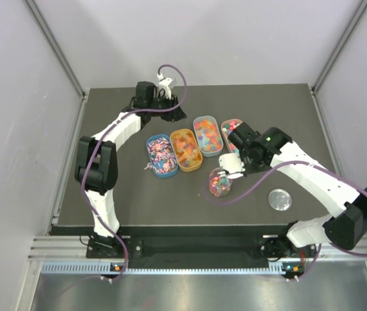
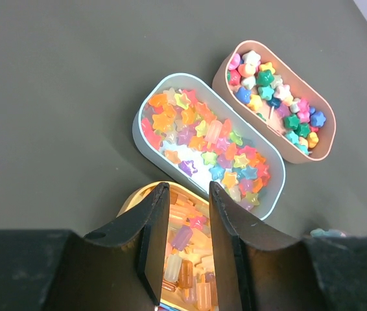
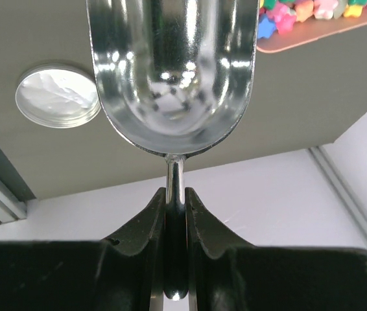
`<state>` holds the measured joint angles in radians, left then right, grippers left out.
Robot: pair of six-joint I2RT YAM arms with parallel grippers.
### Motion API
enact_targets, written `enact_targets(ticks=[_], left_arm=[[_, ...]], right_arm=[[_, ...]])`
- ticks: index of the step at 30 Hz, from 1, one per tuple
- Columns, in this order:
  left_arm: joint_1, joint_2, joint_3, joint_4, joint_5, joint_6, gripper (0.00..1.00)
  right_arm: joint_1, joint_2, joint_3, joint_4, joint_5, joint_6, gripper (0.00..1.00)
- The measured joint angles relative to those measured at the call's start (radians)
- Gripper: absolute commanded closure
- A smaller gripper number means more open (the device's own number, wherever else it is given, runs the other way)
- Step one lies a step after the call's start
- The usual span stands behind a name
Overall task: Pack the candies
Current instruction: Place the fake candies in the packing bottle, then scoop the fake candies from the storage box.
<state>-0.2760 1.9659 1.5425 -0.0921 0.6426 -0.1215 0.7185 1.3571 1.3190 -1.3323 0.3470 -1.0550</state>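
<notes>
From above, candies [image 1: 207, 134] fill four oval trays [image 1: 192, 170] in a row at the middle of the table [image 1: 287, 110]. More sit in a clear jar [image 1: 220, 184] near and right of that row, with its lid [image 1: 279, 199] lying farther right. The right gripper [image 1: 231, 165] hangs just far of the jar, where a careless swing could knock it over and spill what is packed. The left gripper [image 1: 174, 111] hovers at the far side, well apart from the jar.

At the left wrist, the fingers [image 2: 152, 227] stand apart with nothing between them, above the orange tray [image 2: 126, 202]. Candies lie below the tips and beyond them, in the pale blue tray [image 2: 138, 136] and the pink tray [image 2: 217, 81].

At the right wrist, the fingers [image 3: 151, 220] are clamped on the thin handle of a metal scoop [image 3: 174, 78], whose bowl looks empty. Candies show only at the upper right in the pink tray, past the bowl and well apart from the fingers. Once the scoop is loaded, that slim handle could twist in the pinch and tip sweets onto the table instead of into the jar.
</notes>
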Motion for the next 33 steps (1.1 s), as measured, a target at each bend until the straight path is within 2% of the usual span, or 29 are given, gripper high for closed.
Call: enact_targets(ticks=[6, 11, 15, 20, 24, 29, 33], left_arm=[[0.019, -0.004, 0.023, 0.0, 0.003, -0.015, 0.64], [0.033, -0.032, 0.044, -0.006, -0.009, -0.014, 0.64], [0.034, -0.051, 0.044, -0.007, -0.013, -0.014, 0.64], [0.034, -0.06, 0.03, -0.028, -0.032, 0.006, 0.64], [0.034, -0.061, 0.001, -0.053, -0.062, 0.037, 0.64], [0.032, -0.059, -0.005, -0.068, -0.085, 0.058, 0.64], [0.023, -0.025, 0.04, -0.067, -0.095, 0.068, 0.63]], right_arm=[[-0.061, -0.059, -0.01, 0.029, -0.012, 0.126, 1.0], [-0.199, -0.124, -0.048, 0.074, -0.036, 0.257, 1.0], [-0.285, -0.126, -0.074, 0.097, -0.059, 0.321, 1.0], [-0.325, -0.102, -0.07, 0.094, -0.096, 0.352, 1.0], [-0.354, -0.016, 0.016, 0.056, -0.138, 0.385, 1.0], [-0.38, 0.181, 0.216, 0.011, -0.192, 0.45, 1.0], [-0.388, 0.33, 0.297, 0.016, -0.163, 0.472, 1.0]])
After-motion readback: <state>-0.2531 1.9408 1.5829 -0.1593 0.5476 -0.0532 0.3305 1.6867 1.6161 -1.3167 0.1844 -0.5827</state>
